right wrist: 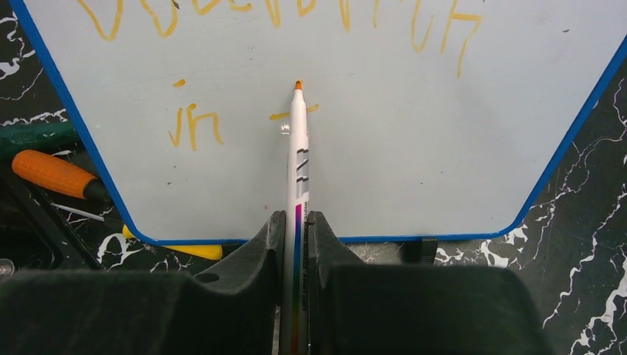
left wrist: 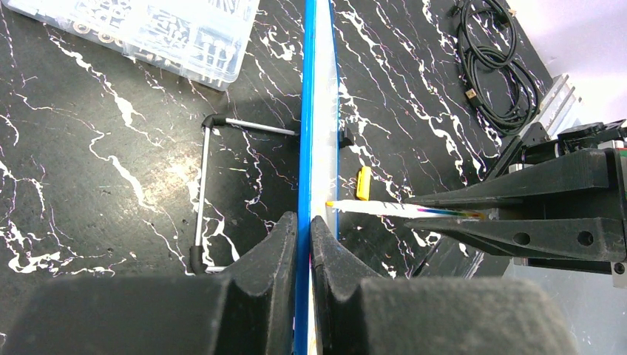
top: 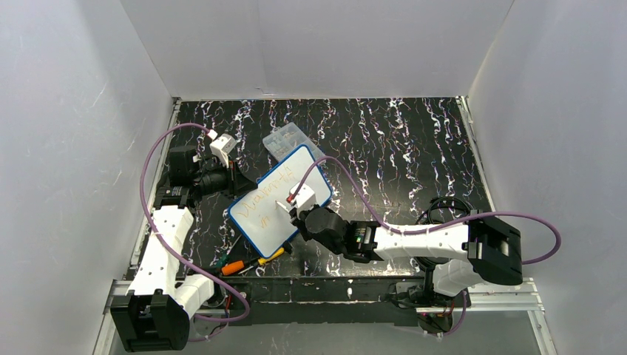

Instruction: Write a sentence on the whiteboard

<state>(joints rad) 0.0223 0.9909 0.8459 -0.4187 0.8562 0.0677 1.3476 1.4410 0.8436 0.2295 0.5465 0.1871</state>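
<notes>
Orange-handled screwdriver point(top: 233, 268) lies by the near edge of the whiteboard point(top: 266, 233), which sits mid-table. Right gripper point(right wrist: 297, 222) pinches a marker point(right wrist: 297, 148), orange tip on the board just above a short dash in the second line of the sentence point(right wrist: 194, 126). Left gripper point(left wrist: 304, 225) clamped on the board's blue rim. Clear compartment box point(top: 285, 139) at the far corner.

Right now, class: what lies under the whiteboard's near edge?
A yellow tool pokes out beneath the whiteboard; its other end is covered. An orange-handled screwdriver lies beside it.
</notes>
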